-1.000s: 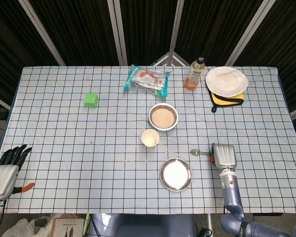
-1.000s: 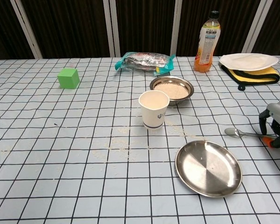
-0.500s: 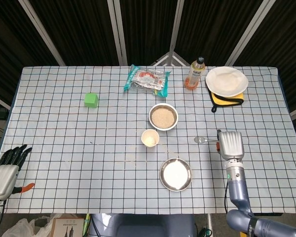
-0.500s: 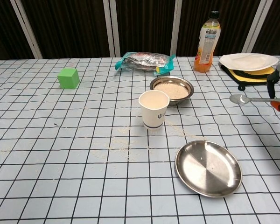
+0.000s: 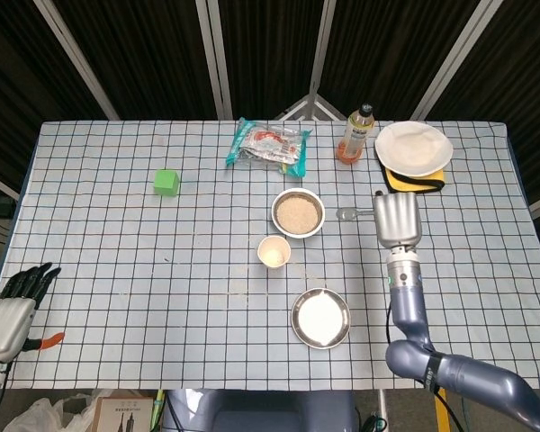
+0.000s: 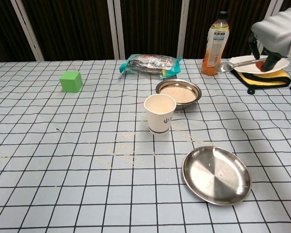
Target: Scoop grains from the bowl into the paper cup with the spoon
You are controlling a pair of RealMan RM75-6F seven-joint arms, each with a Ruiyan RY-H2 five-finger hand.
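A metal bowl (image 5: 298,213) (image 6: 178,92) of tan grains stands mid-table, and a white paper cup (image 5: 274,252) (image 6: 160,113) stands just in front of it. My right hand (image 5: 395,220) (image 6: 276,34) holds a metal spoon (image 5: 347,214) (image 6: 235,64) by its handle, raised in the air to the right of the bowl, with the spoon's bowl pointing left. My left hand (image 5: 12,310) is held up in the air at the table's front left corner, its dark fingers apart and nothing in them.
An empty steel plate (image 5: 320,317) (image 6: 217,174) lies in front of the cup. At the back are a snack packet (image 5: 268,145), an orange drink bottle (image 5: 355,133) and a white plate (image 5: 413,148) on a yellow cloth. A green cube (image 5: 166,183) sits left. Spilled grains dot the cloth.
My right hand lifted the spoon off the table near the steel plate and carried it up and back, to the right of the grain bowl. The left hand stayed put.
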